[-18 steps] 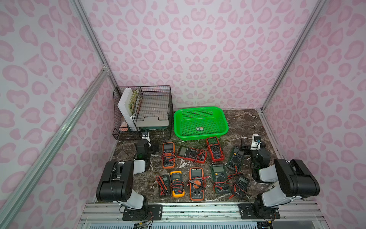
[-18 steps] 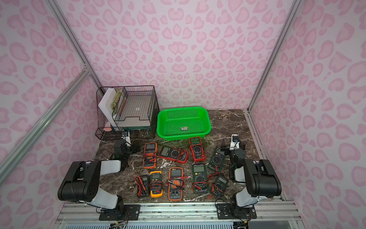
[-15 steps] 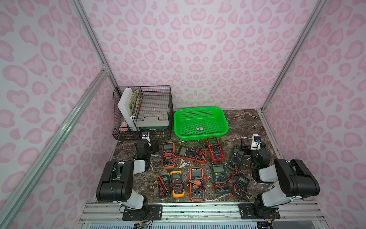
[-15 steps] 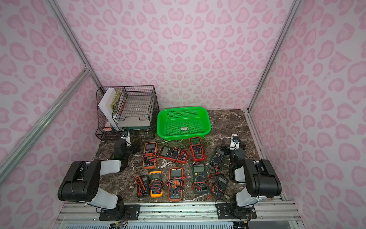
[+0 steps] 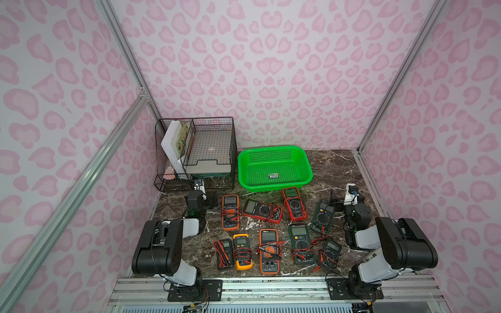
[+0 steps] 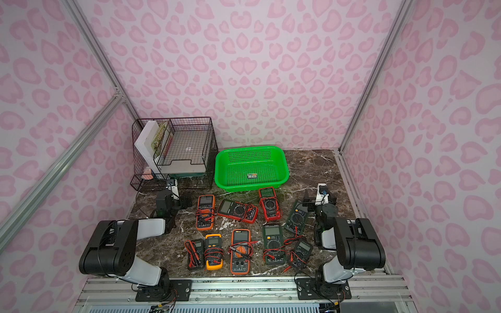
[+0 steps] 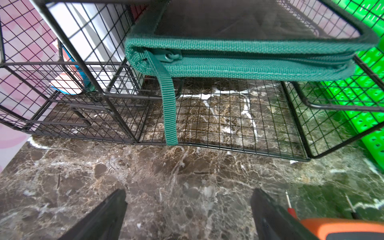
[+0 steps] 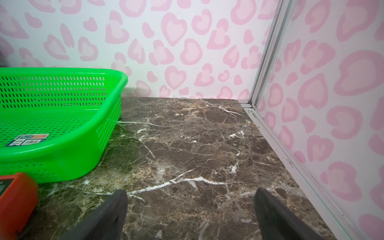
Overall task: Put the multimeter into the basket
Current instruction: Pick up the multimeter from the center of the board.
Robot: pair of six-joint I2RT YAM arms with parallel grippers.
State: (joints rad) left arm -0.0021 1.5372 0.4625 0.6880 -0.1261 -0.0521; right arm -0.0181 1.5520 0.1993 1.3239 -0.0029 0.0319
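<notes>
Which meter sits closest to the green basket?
The red meter with its top end right at the basket's front wall; the other red one lies crosswise, farther off.

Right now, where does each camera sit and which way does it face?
Both top views: high above the front, looking down on multimeters, basket, left arm, right arm.
Left wrist: low, facing the wire rack; open left gripper shows.
Right wrist: low, facing the back wall; open right gripper shows.
Shared: every view shows the basket.
</notes>
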